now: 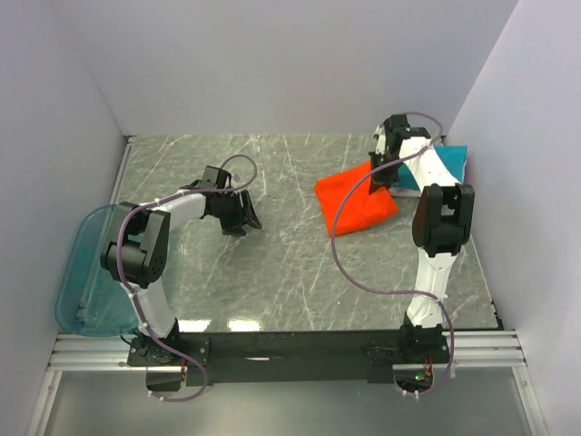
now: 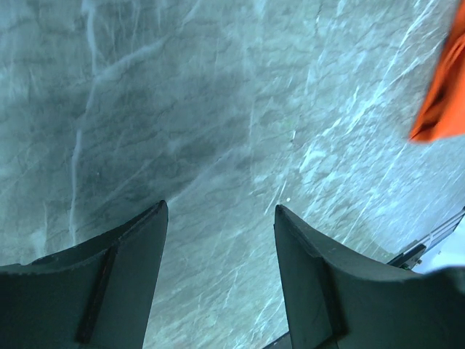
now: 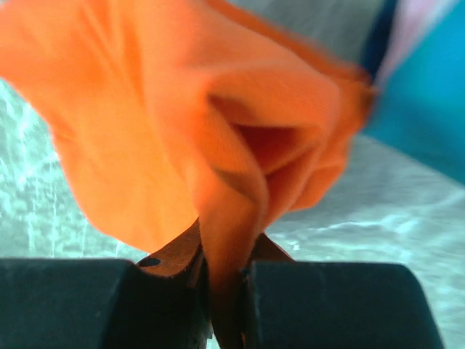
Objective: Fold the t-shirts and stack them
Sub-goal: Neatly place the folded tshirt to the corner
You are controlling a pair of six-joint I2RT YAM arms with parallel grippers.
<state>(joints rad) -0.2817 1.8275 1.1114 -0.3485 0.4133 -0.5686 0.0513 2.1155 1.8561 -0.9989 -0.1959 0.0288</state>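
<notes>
Grey marbling is seen across the surface [image 1: 290, 272], on whose far right part the orange-red t-shirt [image 1: 356, 202] is laid in a rough, folded shape; its far right corner is pinched by the right gripper [image 1: 379, 180], which is closed on the cloth; in the right wrist view a bunched fold of that cloth is clamped between the two dark fingers [image 3: 327, 302] and held up off the surface; just beyond it, near the right wall, a teal folded t-shirt [image 1: 450, 163] is laid flat and is partly hidden by the right arm; a thin pale pink edge [image 3: 411, 25] is shown beside the teal in the wrist view, though what it belongs to cannot be told; the left gripper [image 1: 243, 221] is held over bare surface left of centre, well apart from the orange-red t-shirt, its fingers spread wide with nothing between them; a translucent blue-green bin [image 1: 86, 272] is set at the left edge of the surface, beside the left arm.
</notes>
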